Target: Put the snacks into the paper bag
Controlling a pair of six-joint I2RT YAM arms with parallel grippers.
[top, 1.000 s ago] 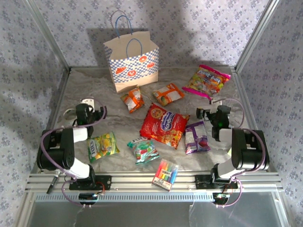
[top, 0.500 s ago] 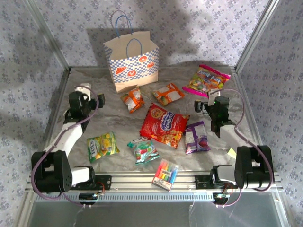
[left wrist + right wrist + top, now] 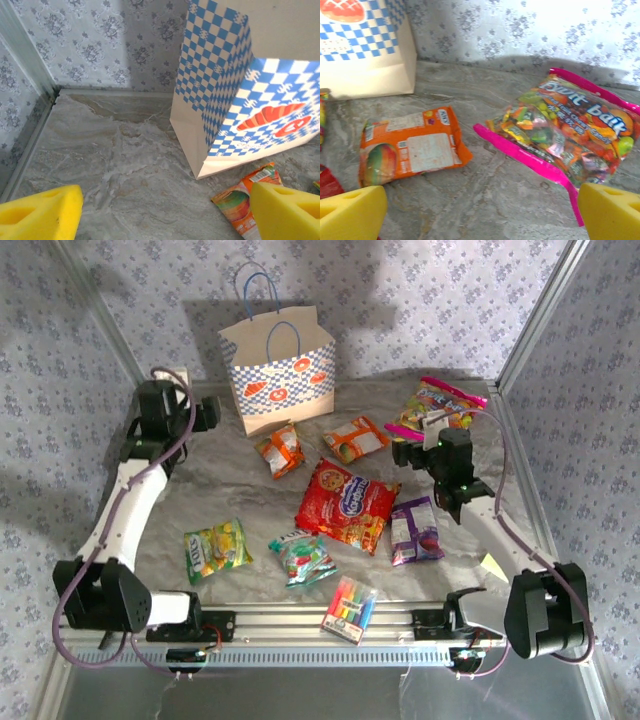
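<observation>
Right gripper (image 3: 404,452) stood wide open, empty, the nearer arm; pink-edged candy bag (image 3: 438,407) lay just ahead-right, long axis slanting; left gripper (image 3: 205,414) likewise open, empty.

Left wrist view: paper bag (image 3: 220,75) cut by top and right edges. Orange packet (image 3: 240,200) runs off bottom edge, part tucked behind yellow finger pad (image 3: 287,212); pad itself cropped at bottom.
Right wrist view: candy bag (image 3: 565,135) clipped at right edge; red bag (image 3: 326,184) just sliver at left edge.
Top view: yellow notepad (image 3: 490,566) mostly under right arm (image 3: 480,510). Packet print too small for you to read.
</observation>
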